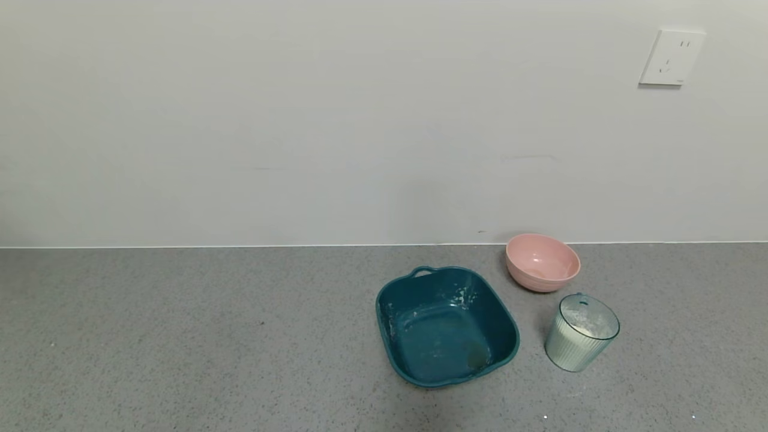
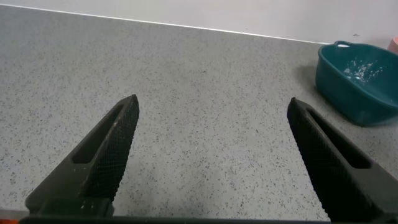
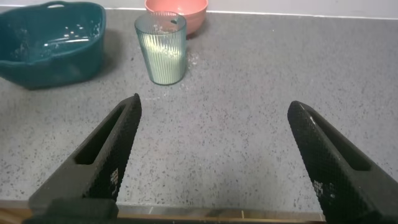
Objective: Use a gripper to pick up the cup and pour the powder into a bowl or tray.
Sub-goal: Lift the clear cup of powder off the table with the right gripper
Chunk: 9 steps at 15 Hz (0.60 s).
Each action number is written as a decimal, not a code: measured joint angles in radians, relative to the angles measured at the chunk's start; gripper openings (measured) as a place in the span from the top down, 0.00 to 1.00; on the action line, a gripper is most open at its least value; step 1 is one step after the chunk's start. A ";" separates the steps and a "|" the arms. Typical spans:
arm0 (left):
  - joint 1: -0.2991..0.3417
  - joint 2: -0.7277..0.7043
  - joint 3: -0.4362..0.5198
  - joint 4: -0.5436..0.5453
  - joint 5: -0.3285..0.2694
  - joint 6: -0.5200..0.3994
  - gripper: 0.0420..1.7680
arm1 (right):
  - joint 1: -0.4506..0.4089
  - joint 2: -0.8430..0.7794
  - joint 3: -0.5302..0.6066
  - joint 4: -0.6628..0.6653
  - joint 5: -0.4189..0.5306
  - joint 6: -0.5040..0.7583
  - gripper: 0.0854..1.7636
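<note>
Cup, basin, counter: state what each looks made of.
Cup: clear pale-green plastic, ribbed; powder shows through its wall.
Basin: opaque teal plastic, probably; smooth moulded rim with a loop handle, slight sheen.
Counter: grey speckled stone or composite, matte; which one is unclear.

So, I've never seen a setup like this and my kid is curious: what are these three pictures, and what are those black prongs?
It is a two-armed robot at a speckled grey counter. The wide picture comes from its head camera; the other two from cameras on its wrists. The black prongs are each gripper's two fingers: the left gripper and the right gripper, both open and holding nothing. On the counter stand a dark teal rounded-square plastic basin, a small round pink bowl, and a ribbed transparent blue-green plastic cup holding white powder.
</note>
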 joint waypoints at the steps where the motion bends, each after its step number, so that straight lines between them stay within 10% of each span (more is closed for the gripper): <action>1: 0.000 0.000 0.000 0.000 0.000 0.000 0.03 | 0.000 0.000 -0.015 0.002 0.000 0.000 0.03; 9: 0.000 0.000 0.000 0.000 0.000 0.000 0.03 | 0.000 0.229 -0.222 0.114 0.044 0.006 0.03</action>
